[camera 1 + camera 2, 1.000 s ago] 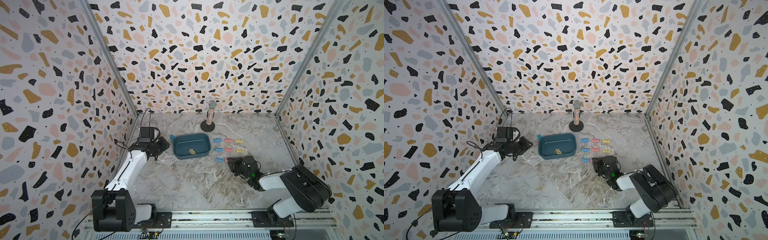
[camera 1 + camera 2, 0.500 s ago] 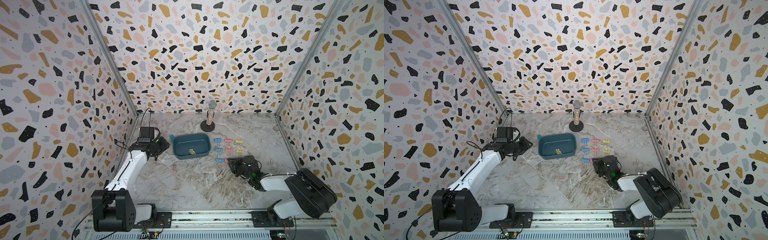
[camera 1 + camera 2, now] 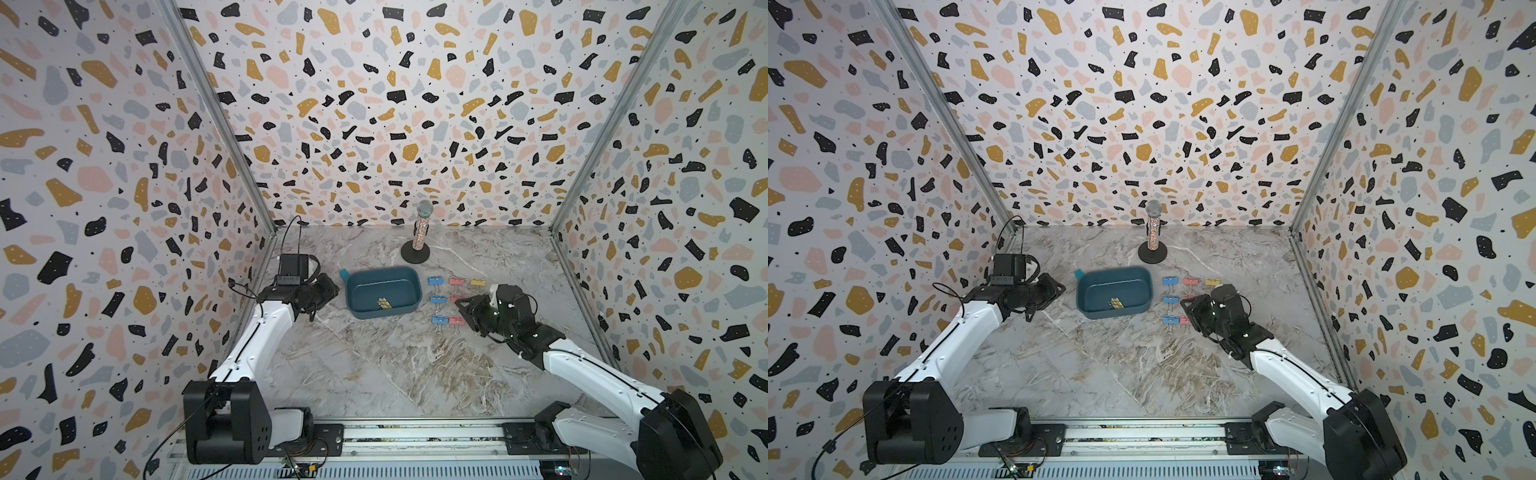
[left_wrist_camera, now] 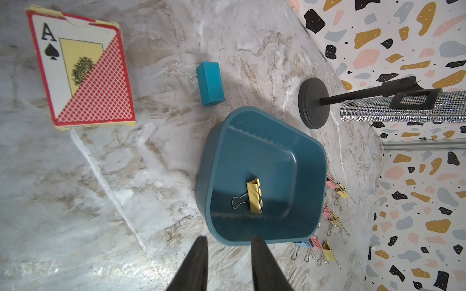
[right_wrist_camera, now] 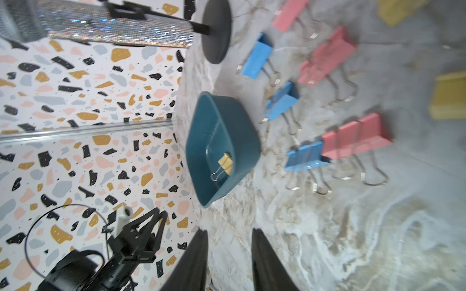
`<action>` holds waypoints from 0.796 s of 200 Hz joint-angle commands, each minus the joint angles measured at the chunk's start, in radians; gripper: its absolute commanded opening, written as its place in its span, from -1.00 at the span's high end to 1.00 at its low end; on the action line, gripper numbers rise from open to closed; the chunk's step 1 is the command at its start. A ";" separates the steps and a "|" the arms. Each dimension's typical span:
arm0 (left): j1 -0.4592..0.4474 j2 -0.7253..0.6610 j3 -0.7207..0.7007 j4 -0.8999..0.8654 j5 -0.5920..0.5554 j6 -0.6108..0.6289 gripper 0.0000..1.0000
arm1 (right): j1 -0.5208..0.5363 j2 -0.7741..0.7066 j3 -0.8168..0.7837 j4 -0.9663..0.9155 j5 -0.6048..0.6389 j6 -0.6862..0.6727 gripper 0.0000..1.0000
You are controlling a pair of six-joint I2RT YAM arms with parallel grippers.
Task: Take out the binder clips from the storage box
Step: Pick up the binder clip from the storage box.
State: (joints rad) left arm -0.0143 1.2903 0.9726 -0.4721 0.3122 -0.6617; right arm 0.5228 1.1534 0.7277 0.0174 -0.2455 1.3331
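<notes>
My left pincer (image 4: 228, 239) is a little open and empty, just left of the storage box (image 3: 374, 286). A yellow binder clip (image 3: 384, 303) lies inside the box. The other binder clips (image 3: 436, 299) lie on the tabletop (image 3: 395, 365) right of it. My right pincer (image 5: 229, 233), also a little open and empty, is beside them.

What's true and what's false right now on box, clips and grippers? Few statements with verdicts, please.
1. The storage box is empty. False: a yellow binder clip lies inside it.
2. Blue, pink and yellow binder clips lie on the table beside the box. True.
3. The microphone lies flat. False: it stands upright.
4. The left gripper holds nothing. True.
5. The right gripper grips a pink clip. False: its jaws are apart and empty.
</notes>
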 commanded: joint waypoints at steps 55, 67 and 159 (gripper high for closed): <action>-0.003 -0.018 -0.006 0.001 -0.007 0.008 0.35 | 0.024 0.455 0.740 -0.624 -0.232 -0.826 0.35; -0.005 -0.016 -0.006 0.001 -0.010 0.012 0.35 | 0.056 0.502 0.787 -0.660 -0.230 -0.881 0.33; -0.003 -0.023 -0.005 0.000 -0.010 0.021 0.35 | 0.229 0.860 1.188 -0.876 -0.158 -1.159 0.33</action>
State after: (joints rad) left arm -0.0143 1.2884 0.9726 -0.4721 0.3080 -0.6617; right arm 0.7300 1.9739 1.7973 -0.7429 -0.4297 0.2928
